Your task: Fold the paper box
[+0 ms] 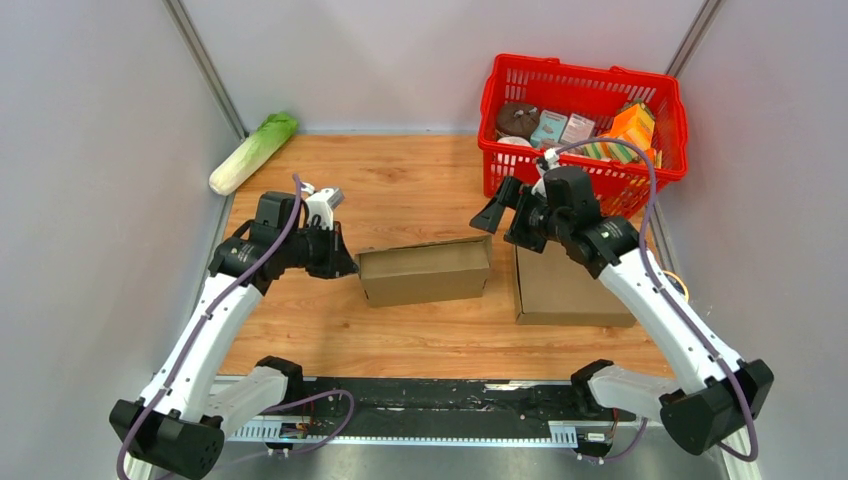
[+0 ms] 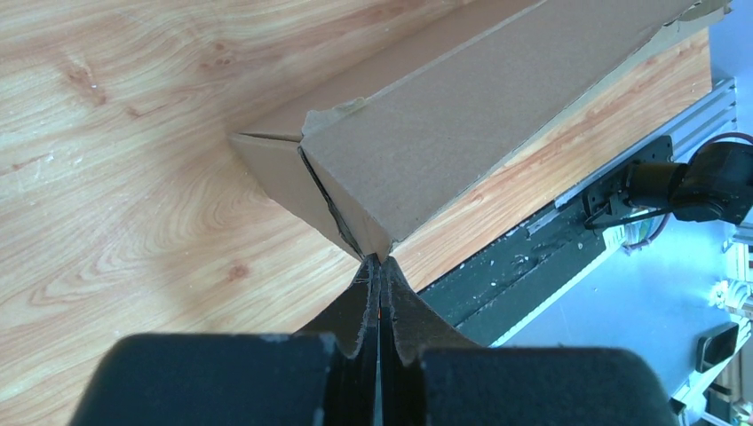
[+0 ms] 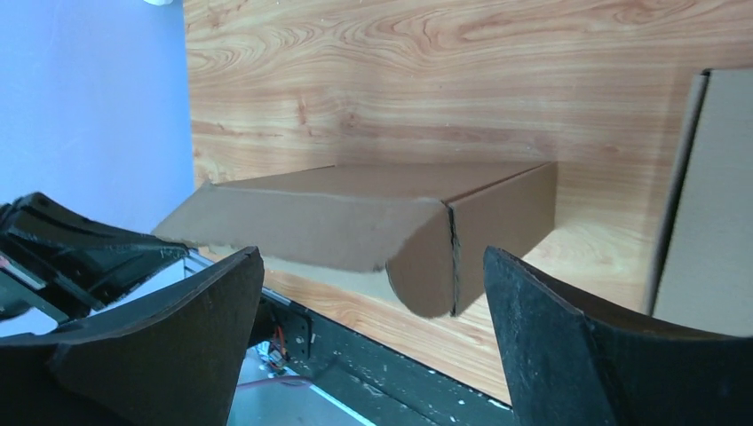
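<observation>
the paper box (image 1: 424, 270) sits near the middle of the wooden table (image 1: 420, 180), between the two arms, and it already stands as a long, low cardboard shell rather than a flat sheet, so the folding looks well along. what is left seems to be at the ends. from the left wrist a dark gap shows between the end panel and the long wall at the left corner of the box (image 2: 462, 124), and from the right wrist the rounded end flap on the box (image 3: 355, 222) meets its neighbour at a visible slit and does not look fully tucked. the left gripper (image 1: 350, 268) is clenched, its tips pressed together right at that left corner (image 2: 380, 266); whether a thin edge of card is nipped between them i cannot tell. the right gripper (image 1: 500, 205) hangs just off the right end with its jaws spread wide and nothing in them (image 3: 371, 257). whether anything lies inside the box the views do not show. a second, closed cardboard (image 1: 570, 290) box lies just beside the box on the right, under the right arm. the red basket (image 1: 590, 68) at the far right corner holds a round brown item, a few small packets and an orange carton. a napa cabbage (image 1: 253, 152) lies at the far left.
</observation>
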Robot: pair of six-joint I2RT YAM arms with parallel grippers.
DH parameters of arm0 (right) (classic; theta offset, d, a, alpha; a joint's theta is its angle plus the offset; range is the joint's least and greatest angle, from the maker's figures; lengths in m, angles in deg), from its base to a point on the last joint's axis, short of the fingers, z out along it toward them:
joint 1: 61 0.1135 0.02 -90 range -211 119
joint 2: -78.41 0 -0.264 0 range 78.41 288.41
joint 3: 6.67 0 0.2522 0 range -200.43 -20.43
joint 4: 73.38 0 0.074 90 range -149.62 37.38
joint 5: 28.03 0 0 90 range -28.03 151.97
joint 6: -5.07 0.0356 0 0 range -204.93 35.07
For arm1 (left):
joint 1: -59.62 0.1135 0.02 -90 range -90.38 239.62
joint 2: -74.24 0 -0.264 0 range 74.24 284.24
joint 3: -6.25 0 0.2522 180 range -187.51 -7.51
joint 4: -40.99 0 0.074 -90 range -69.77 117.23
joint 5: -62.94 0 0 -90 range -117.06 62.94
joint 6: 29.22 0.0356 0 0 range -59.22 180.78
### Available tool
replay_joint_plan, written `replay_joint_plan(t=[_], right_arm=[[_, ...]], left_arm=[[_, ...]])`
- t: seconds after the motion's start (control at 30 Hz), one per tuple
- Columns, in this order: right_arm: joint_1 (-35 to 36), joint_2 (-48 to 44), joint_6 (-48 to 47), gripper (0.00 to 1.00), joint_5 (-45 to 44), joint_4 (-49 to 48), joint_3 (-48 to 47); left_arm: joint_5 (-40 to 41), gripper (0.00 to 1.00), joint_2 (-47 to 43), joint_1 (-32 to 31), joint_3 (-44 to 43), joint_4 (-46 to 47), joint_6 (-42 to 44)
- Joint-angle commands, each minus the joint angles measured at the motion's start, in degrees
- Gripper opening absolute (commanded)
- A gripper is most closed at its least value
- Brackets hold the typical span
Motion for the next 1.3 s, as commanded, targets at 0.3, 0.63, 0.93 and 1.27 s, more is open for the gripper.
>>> replay_joint_plan(t=[0.3, 0.63, 0.93, 1.27], right_arm=[[1.03, 0.62, 2.6, 0.64, 1.63, -15.84, 9.61], [1.73, -1.06, -0.82, 0.57, 1.28, -21.74, 16.57], [1.82, -1.41, -3.2, 0.64, 2.86, -24.73, 18.5], [1.82, 0.79, -1.97, 0.65, 3.65, -27.63, 19.21]], left_arm=[[1.31, 0.0, -2.19, -0.08, 2.02, 3.4, -2.68], [-3.43, 0.39, -9.57, 3.16, 2.02, 1.83, -5.05], [-18.9, 0.2, -8.53, 8.27, 1.05, 20.84, -19.35], [-20.42, 0.04, -2.99, 6.34, 12.27, 36.36, -24.48]])
